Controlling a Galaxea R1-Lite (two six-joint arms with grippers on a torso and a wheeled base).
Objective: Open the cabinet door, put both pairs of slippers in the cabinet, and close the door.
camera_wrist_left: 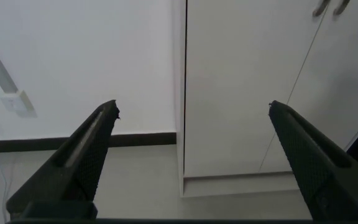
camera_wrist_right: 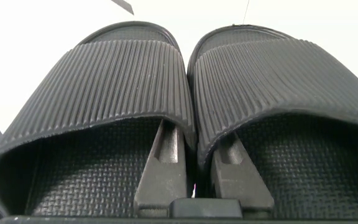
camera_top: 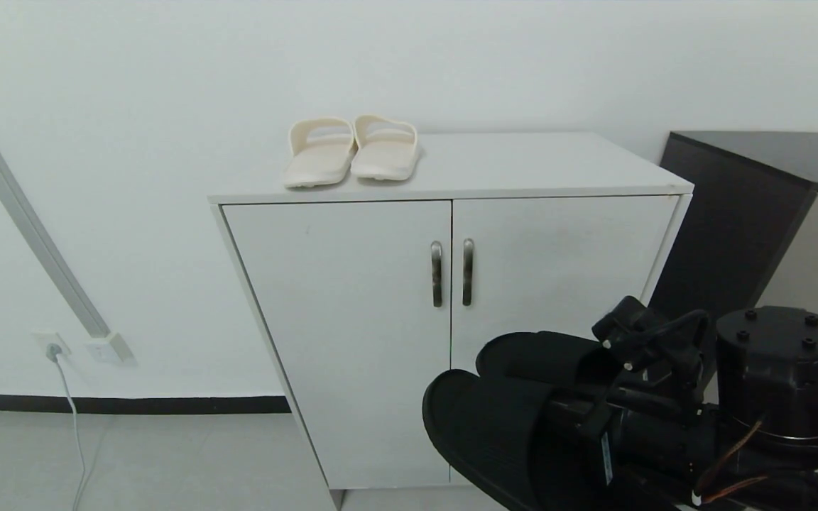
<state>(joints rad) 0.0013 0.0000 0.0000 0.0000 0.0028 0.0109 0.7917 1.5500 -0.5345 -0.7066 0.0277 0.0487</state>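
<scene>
A white cabinet (camera_top: 522, 167) stands against the wall with both doors closed, its two metal handles (camera_top: 451, 273) side by side at the centre seam. A beige pair of slippers (camera_top: 352, 150) rests on its top, towards the left. Low in front of the right door my right gripper (camera_wrist_right: 194, 168) is shut on a black pair of slippers (camera_top: 508, 404), one finger (camera_wrist_right: 163, 168) inside each slipper and the inner walls pinched between them. My left gripper (camera_wrist_left: 192, 107) is open and holds nothing, facing the cabinet's left door (camera_wrist_left: 241, 93) near the floor.
A dark cabinet (camera_top: 735, 227) stands right beside the white one. On the wall to the left are a slanted grey conduit (camera_top: 18, 206) and a socket with a hanging cable (camera_top: 50, 348). Bare grey floor (camera_top: 132, 461) lies left of the cabinet.
</scene>
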